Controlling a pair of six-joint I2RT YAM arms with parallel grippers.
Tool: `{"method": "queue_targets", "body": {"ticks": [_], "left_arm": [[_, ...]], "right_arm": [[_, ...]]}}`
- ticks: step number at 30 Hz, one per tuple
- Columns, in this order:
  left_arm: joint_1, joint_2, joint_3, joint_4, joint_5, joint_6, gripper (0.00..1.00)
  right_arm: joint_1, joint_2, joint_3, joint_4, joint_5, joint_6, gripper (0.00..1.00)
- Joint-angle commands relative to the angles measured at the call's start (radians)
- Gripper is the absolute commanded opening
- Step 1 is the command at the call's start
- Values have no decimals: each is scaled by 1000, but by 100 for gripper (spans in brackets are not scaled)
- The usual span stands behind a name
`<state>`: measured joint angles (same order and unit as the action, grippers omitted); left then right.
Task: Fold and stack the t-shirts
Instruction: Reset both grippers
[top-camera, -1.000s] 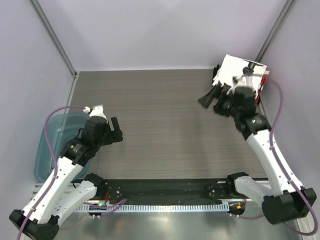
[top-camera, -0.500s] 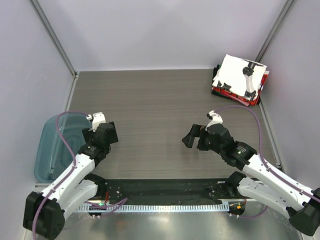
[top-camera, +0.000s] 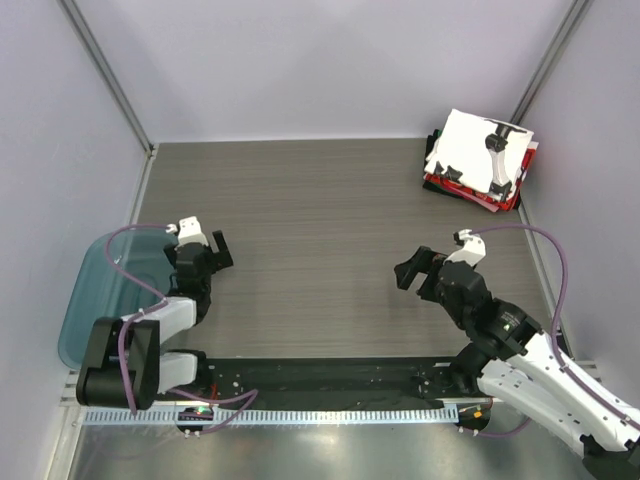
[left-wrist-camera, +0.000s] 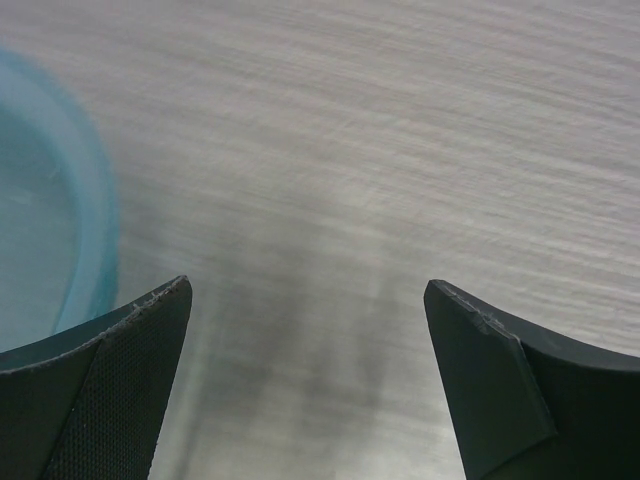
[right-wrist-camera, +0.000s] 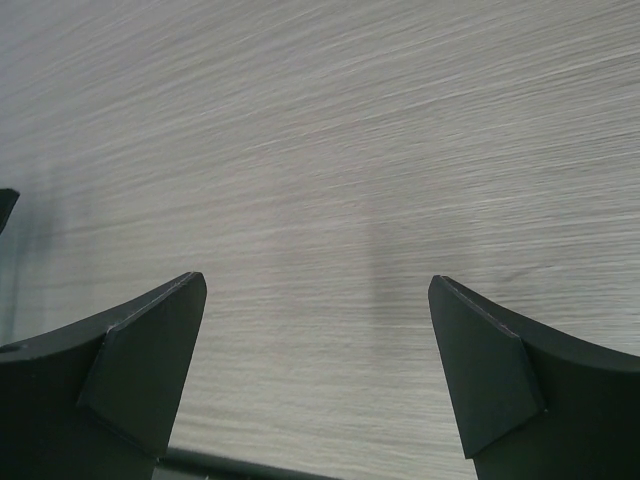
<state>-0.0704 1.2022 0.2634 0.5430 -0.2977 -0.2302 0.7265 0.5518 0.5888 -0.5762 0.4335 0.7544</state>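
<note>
The table (top-camera: 320, 220) is the biggest thing; it has a grey wood-grain surface and fills the middle of the top view. At its near left edge is a teal translucent bin (top-camera: 85, 310), and its curved rim also shows at the left side of the left wrist view. In the far right corner of the table lies the stack of folded t-shirts (top-camera: 478, 160). The top one is white with some black marks, and red cloth shows at the edges below it. I cannot tell how many shirts are in the stack.

The right arm reaches over the near right part of the table, well apart from the stack. The right pincer (right-wrist-camera: 316, 290) is spread wide, with only bare table between its two fingers. The left arm is folded close to its base, just beside the bin. The left pincer (left-wrist-camera: 306, 295) is also spread, and it holds nothing; below it are the table and the bin's rim.
</note>
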Motion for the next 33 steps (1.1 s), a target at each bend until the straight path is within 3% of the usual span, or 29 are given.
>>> {"method": "queue_targets", "body": {"ticks": [1, 8, 16, 24, 33], "left_arm": [[27, 97, 34, 299, 83, 97, 100], [34, 289, 30, 494, 195, 149, 94], [27, 283, 40, 469, 183, 149, 100], [14, 284, 34, 483, 150, 154, 100], [-14, 284, 20, 511, 94, 166, 100]], "right_arm": [[5, -10, 55, -52, 152, 23, 100], [5, -32, 140, -211, 467, 75, 99], [4, -38, 195, -269, 750, 122, 100], [5, 22, 244, -292, 765, 106, 100], [4, -29, 230, -283, 711, 112, 100]]}}
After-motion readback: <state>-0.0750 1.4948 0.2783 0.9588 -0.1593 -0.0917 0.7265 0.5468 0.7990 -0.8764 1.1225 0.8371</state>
